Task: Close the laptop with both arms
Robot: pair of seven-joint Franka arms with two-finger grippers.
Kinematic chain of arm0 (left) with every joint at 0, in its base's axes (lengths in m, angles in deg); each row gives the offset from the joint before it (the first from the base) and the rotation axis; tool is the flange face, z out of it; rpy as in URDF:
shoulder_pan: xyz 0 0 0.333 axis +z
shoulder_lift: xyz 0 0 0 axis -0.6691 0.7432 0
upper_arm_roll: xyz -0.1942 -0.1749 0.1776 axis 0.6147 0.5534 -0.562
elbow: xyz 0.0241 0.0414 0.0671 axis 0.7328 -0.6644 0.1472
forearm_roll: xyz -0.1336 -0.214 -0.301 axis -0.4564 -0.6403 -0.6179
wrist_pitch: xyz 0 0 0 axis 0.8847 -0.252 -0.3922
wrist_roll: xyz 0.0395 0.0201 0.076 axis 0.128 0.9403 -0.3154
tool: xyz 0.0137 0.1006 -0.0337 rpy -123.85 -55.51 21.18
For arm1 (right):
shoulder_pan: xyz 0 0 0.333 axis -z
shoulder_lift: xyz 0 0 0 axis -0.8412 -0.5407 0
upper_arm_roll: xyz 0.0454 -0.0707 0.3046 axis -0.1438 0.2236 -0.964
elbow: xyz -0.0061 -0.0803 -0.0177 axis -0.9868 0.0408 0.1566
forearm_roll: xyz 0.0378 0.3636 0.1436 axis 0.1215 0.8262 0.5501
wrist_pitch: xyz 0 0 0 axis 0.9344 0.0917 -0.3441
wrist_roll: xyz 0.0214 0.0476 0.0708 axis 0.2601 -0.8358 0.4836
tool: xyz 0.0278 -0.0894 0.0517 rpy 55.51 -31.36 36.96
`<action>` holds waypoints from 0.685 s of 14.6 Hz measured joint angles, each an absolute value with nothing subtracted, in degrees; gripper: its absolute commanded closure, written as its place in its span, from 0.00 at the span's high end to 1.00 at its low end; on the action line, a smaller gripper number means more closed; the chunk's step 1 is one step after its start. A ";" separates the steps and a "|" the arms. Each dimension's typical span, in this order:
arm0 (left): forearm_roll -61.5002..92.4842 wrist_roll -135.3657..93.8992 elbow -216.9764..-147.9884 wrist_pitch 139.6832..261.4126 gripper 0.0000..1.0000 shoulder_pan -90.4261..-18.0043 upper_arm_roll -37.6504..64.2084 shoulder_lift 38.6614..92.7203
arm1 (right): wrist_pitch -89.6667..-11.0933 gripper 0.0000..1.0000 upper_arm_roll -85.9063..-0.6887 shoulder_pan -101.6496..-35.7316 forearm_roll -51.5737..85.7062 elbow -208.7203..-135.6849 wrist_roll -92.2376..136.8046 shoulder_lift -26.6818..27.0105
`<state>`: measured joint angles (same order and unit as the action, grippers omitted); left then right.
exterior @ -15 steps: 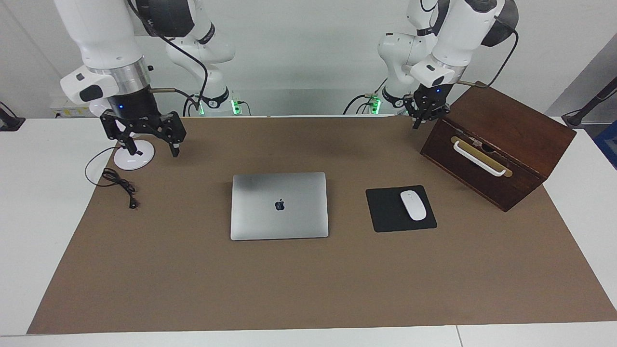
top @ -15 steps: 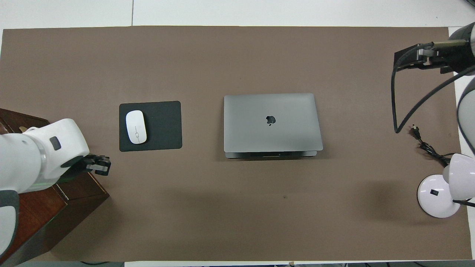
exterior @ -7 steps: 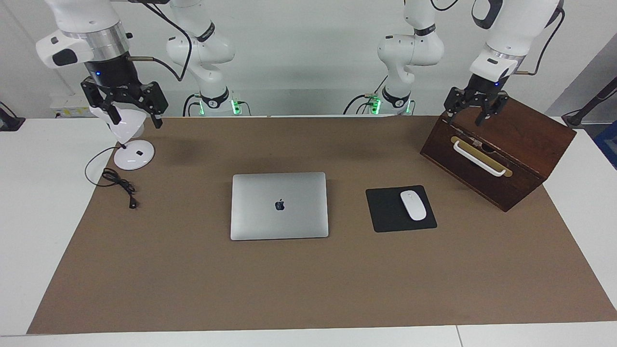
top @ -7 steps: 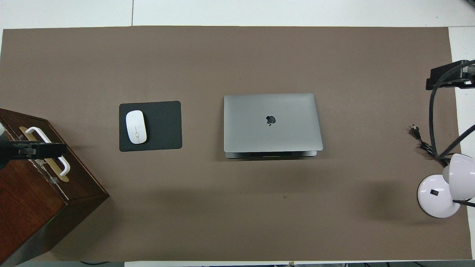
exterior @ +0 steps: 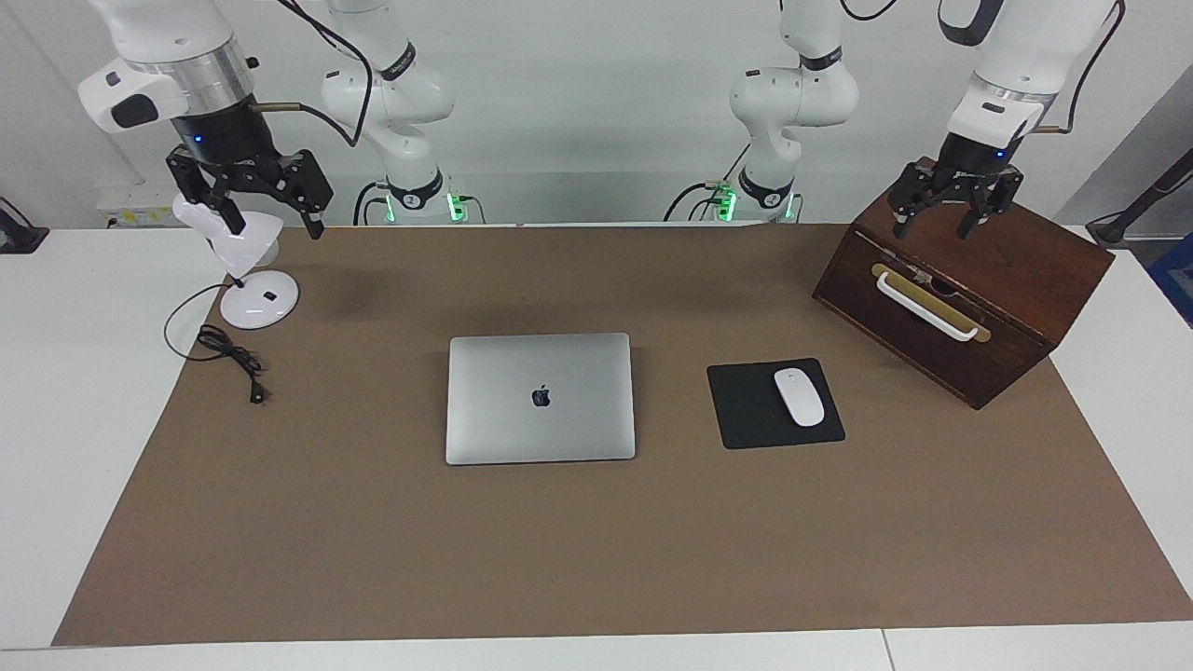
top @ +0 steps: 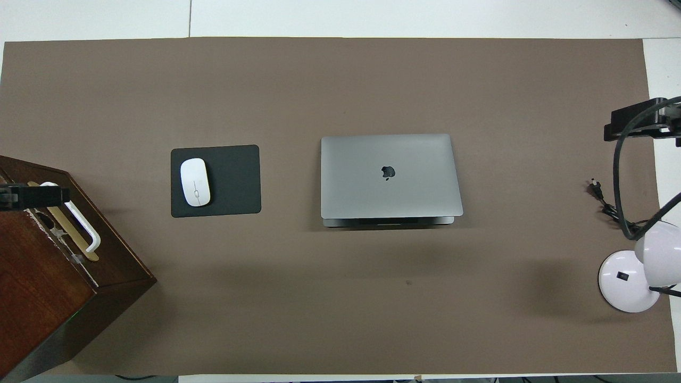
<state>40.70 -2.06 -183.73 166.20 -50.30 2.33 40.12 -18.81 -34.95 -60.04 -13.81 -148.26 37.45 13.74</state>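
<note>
The silver-grey laptop (exterior: 541, 398) lies in the middle of the brown mat with its lid down flat and the apple logo facing up; it also shows in the overhead view (top: 390, 175), where a thin strip of the base peeks out at the edge nearer the robots. My right gripper (exterior: 274, 226) hangs open in the air to the side of the white lamp, well away from the laptop. My left gripper (exterior: 935, 228) hangs open over the top of the wooden box. Both are empty. Their tips show at the edges of the overhead view: right gripper (top: 641, 123), left gripper (top: 33, 194).
A dark wooden box (exterior: 988, 280) with a white handle stands toward the left arm's end. A white mouse (exterior: 799, 397) lies on a black mouse pad (exterior: 746, 410) beside the laptop. A white desk lamp (exterior: 258, 300) and its black cord (exterior: 228, 359) are toward the right arm's end.
Both grippers have risen and drawn away from the middle toward their own ends of the table, the left onto the box, the right to the side of the lamp. The laptop has not moved.
</note>
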 measured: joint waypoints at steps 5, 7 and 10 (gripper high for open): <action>40.19 -2.26 -172.31 159.63 1.00 -50.24 2.40 48.85 | -18.38 1.00 -34.73 -59.80 -13.86 -148.26 33.08 13.91; 39.96 -2.35 -170.90 159.31 1.00 -49.73 2.37 51.25 | -17.74 1.00 -34.73 -59.80 -13.89 -148.29 32.97 13.94; 39.84 -2.35 -171.06 159.03 1.00 -49.07 2.35 52.56 | -16.60 1.00 -34.43 -59.74 -13.92 -149.05 32.86 13.93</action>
<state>39.84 -2.35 -171.06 159.03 -49.07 2.35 52.56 -16.60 -34.43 -59.74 -13.92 -149.05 32.86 13.93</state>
